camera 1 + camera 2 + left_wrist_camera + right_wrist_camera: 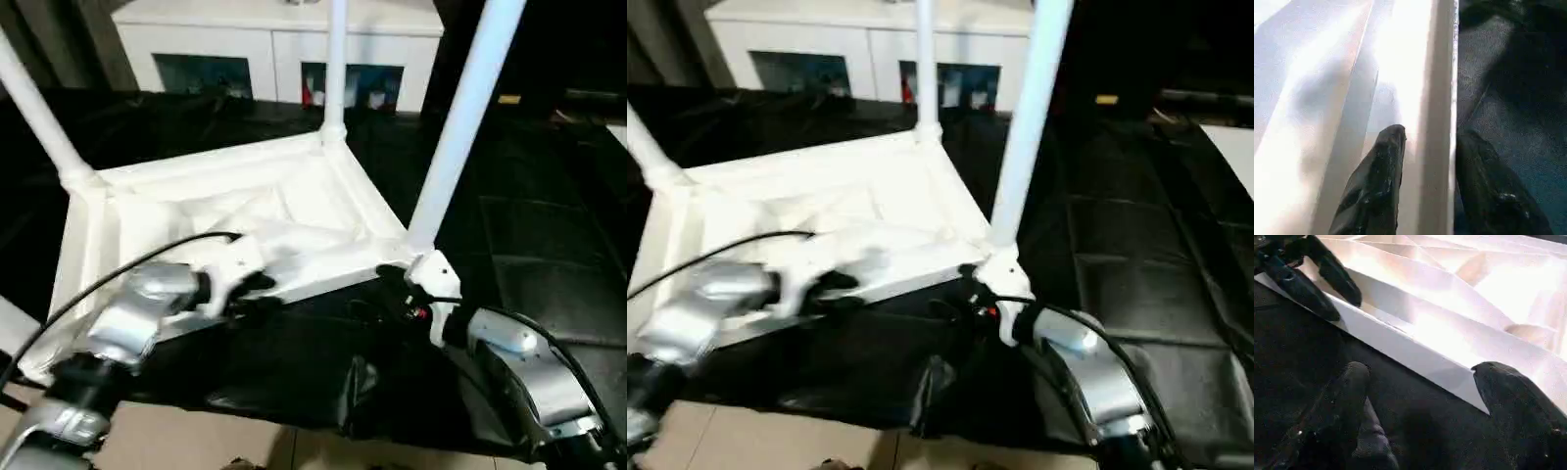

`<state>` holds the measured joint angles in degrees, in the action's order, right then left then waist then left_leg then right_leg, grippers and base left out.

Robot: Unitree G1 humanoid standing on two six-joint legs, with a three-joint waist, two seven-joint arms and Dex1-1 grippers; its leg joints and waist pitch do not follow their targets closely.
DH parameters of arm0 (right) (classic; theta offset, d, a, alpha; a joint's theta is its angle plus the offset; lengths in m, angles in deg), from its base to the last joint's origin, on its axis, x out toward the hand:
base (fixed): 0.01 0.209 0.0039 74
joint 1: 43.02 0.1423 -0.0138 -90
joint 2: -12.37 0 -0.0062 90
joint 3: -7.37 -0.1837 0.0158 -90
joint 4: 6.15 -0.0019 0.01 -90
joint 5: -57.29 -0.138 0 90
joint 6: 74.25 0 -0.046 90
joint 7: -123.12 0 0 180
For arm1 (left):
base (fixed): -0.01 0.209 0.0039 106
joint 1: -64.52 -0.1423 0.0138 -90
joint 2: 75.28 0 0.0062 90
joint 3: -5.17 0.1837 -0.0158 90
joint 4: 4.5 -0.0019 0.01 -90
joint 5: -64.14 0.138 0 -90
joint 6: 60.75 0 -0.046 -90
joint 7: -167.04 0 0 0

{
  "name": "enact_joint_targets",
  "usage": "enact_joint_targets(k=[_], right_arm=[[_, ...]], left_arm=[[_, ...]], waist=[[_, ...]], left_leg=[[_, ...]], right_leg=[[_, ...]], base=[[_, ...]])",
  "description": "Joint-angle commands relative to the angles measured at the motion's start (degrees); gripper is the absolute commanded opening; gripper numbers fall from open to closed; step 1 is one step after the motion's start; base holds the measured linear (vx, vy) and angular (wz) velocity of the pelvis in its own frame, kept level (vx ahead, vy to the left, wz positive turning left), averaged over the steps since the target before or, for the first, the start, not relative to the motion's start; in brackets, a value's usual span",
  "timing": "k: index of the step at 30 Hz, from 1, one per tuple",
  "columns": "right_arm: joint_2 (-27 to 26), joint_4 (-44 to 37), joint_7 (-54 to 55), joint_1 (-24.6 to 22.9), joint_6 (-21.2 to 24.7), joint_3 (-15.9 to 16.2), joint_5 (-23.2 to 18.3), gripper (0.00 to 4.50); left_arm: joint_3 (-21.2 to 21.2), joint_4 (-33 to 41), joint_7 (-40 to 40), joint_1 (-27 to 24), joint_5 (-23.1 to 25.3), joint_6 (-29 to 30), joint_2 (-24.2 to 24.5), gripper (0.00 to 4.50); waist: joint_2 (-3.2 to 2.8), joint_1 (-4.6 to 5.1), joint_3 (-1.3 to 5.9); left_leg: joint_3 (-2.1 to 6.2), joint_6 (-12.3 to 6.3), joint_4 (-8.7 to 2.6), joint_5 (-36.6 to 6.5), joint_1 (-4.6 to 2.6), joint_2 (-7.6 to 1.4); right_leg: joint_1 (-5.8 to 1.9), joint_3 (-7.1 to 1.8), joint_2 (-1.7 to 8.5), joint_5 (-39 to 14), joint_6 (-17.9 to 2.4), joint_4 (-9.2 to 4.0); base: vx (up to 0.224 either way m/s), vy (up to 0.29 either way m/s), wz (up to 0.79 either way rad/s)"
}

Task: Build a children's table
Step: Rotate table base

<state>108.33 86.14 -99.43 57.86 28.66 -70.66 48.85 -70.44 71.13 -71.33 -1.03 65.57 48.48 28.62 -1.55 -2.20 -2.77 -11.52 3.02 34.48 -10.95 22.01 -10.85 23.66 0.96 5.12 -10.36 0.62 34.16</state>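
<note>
The left eye view shows the children's table (245, 211) lying upside down and tilted on a black mat (549, 255), its ribbed underside facing up. Four white legs (460, 127) stand up from its corners. Behind it is a white cabinet (279, 44) with glass-fronted compartments.

The left gripper (245, 287) sits at the table's near edge, and in the left wrist view its two black fingers (1376, 191) straddle the white rim, one on the inner side and one on the outer side, closed on it.

The right gripper (397, 294) is near the table's near right corner, just below the base of the closest leg. In the right wrist view its fingers (1518, 401) are spread wide apart, one over the black mat and one by the table's rim, holding nothing. That view also shows the left gripper's fingers on the rim farther along.
</note>
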Motion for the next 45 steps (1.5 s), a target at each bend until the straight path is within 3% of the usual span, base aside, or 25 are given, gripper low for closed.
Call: enact_joint_targets(k=[1, 8, 14, 22, 29, 35, 36, 38, 40, 42, 43, 44, 45], right_arm=[[0.7, -1.0, -0.7, -0.1, -0.4, 0.7, 0.3, 3.77], [0.6, -1.3, -1.0, -0.2, -0.4, 0.6, 0.3, 3.77], [0.6, -1.3, -1.1, -0.2, -0.5, 0.8, 0.5, 3.77], [0.7, -1.1, -1.4, -0.3, -0.8, 1.1, 0.7, 3.77], [0.7, -1.2, -1.5, -0.6, -1.0, 1.5, 0.9, 3.77], [0.5, -1.5, -1.3, -0.8, -1.0, 1.6, 1.0, 3.77], [0.5, -1.7, -1.2, -1.0, -1.0, 1.6, 1.1, 3.77], [0.5, -1.8, -1.1, -1.1, -1.1, 1.6, 1.2, 3.77], [0.5, -2.0, -0.9, -1.3, -1.2, 1.7, 1.3, 3.77], [0.5, -2.1, -0.5, -1.5, -1.3, 1.6, 1.5, 3.77], [0.6, -2.2, -0.2, -1.6, -1.4, 1.6, 1.7, 3.77], [0.6, -2.2, -0.1, -1.6, -1.4, 1.6, 1.7, 3.77], [0.5, -2.4, 0.2, -1.9, -1.5, 1.6, 2.0, 3.77]], left_arm=[[-0.7, 1.7, 0.7, -0.9, 0.6, 1.9, 1.6, 1.81], [-2.7, 3.7, 0.8, -3.3, -0.3, 4.5, 4.4, 1.63], [-3.8, 5.0, 0.9, -4.0, -1.4, 5.3, 6.1, 0.93], [-4.8, 6.1, 1.3, -5.0, -2.1, 5.4, 7.0, 0.42], [-4.4, 4.9, 2.0, -4.7, -2.1, 3.4, 7.0, 0.04], [-0.7, -1.2, 2.9, 0.2, -0.7, -3.8, 2.0, 0.04], [0.2, -3.3, 3.1, 2.1, -0.5, -5.5, 0.1, 0.04], [1.0, -4.8, 3.3, 3.6, -0.1, -6.6, -1.1, 0.04], [2.4, -7.4, 3.7, 6.2, 0.8, -8.8, -3.5, 0.04], [4.0, -11.2, 3.9, 9.5, 1.6, -11.4, -6.8, 0.04], [5.3, -14.2, 4.2, 12.0, 2.6, -13.8, -9.4, 0.04], [5.5, -14.7, 4.2, 12.4, 2.8, -14.2, -9.8, 0.04], [6.5, -18.4, 4.6, 15.2, 3.5, -17.0, -12.9, 0.04]], waist=[[0.24, 0.20, 3.38], [0.23, 0.44, 3.61], [0.33, 0.42, 3.46], [0.36, 0.48, 3.44], [0.31, 0.98, 3.81], [0.16, 0.96, 3.66], [-0.06, 0.37, 3.74], [0.06, -0.10, 3.70], [-0.05, -0.31, 3.70], [0.11, -0.87, 3.69], [-0.35, -1.00, 3.74], [-0.03, -1.20, 3.75], [-0.40, -1.29, 3.65]], left_leg=[[0.89, -1.98, -4.76, -11.9, -1.28, -1.97], [0.89, -2.34, -4.45, -11.1, -1.24, -1.77], [0.94, -1.84, -4.59, -12.9, -1.23, -1.72], [1.02, -1.27, -4.59, -13.9, -1.23, -1.64], [1.02, -2.38, -4.18, -10.5, -0.94, -1.50], [0.84, -2.52, -4.10, -12.1, -1.29, -1.49], [0.87, -1.78, -4.08, -13.1, -1.53, -1.62], [0.74, -1.31, -4.09, -13.9, -1.88, -1.68], [0.90, -1.07, -4.20, -13.9, -1.57, -1.63], [0.67, -0.66, -4.07, -15.7, -2.14, -1.58], [0.77, -0.52, -4.08, -15.8, -2.15, -1.63], [0.69, -0.51, -4.07, -15.7, -2.18, -1.62], [0.72, -0.68, -4.10, -15.7, -1.95, -1.52]], right_leg=[[-2.42, -1.21, 1.82, -7.6, -12.9, -3.10], [-2.53, -1.23, 1.78, -6.3, -13.1, -2.95], [-2.39, -1.25, 1.73, -9.3, -12.6, -3.18], [-2.28, -1.29, 1.64, -11.2, -11.7, -3.26], [-2.63, -1.22, 1.54, -5.0, -13.1, -2.62], [-2.37, -1.24, 1.39, -6.6, -13.5, -3.07], [-2.30, -1.33, 1.52, -7.6, -13.3, -3.00], [-1.99, -1.36, 1.41, -8.2, -12.9, -3.22], [-2.27, -1.35, 1.56, -8.1, -12.7, -3.06], [-1.80, -1.46, 1.52, -10.2, -12.0, -3.61], [-1.83, -1.48, 1.60, -9.9, -12.0, -3.47], [-1.79, -1.44, 1.55, -9.6, -11.9, -3.62], [-1.87, -1.45, 1.55, -9.5, -11.8, -3.77]], base=[[0.000, 0.000, 0.00], [0.000, 0.000, 0.00], [0.000, 0.000, 0.00], [0.000, 0.000, 0.00], [0.000, 0.000, 0.00], [0.000, 0.000, 0.00], [0.000, 0.000, 0.00], [0.000, 0.000, 0.00], [0.000, 0.000, 0.00], [0.000, 0.000, 0.00], [0.000, 0.000, 0.00], [0.000, 0.000, 0.00], [0.000, 0.000, 0.00]])
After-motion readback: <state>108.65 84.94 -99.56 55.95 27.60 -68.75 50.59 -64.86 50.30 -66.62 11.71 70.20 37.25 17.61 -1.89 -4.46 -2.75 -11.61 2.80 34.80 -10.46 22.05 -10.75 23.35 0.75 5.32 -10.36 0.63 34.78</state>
